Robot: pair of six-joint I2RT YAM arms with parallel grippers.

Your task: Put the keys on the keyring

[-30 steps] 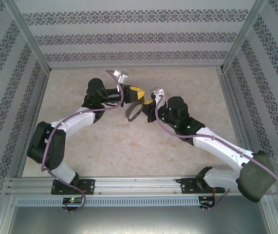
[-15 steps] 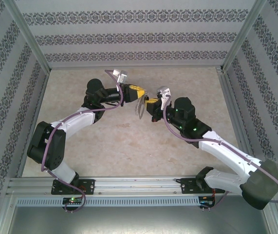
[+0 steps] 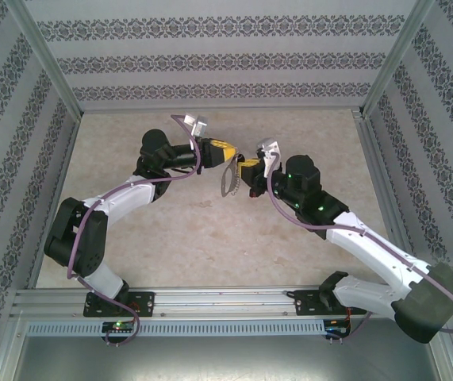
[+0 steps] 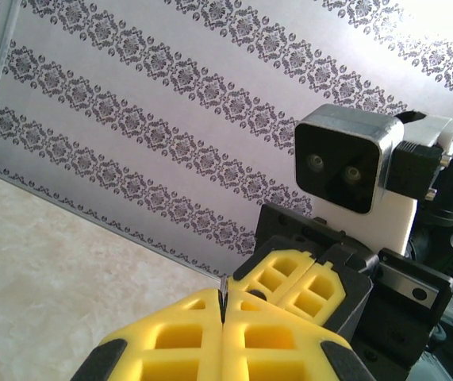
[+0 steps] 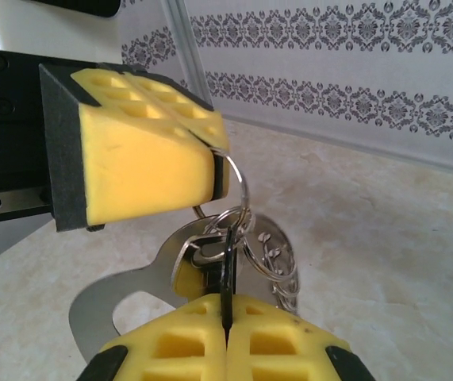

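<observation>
Keyring [image 5: 103,313] clamped in left claw [image 4: 222,317]; key [image 5: 228,266] clamped in right claw [image 5: 226,333] — key indistinguishable from above

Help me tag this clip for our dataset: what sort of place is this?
Probably a purpose-built robot test cell, not a home: a marble-look tabletop walled in by patterned panels on an aluminium frame.

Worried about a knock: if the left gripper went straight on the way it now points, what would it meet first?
Likely the right gripper: it sits just ahead of the left gripper in the left wrist view, slightly right of centre, though the depth between them is unclear.
</observation>
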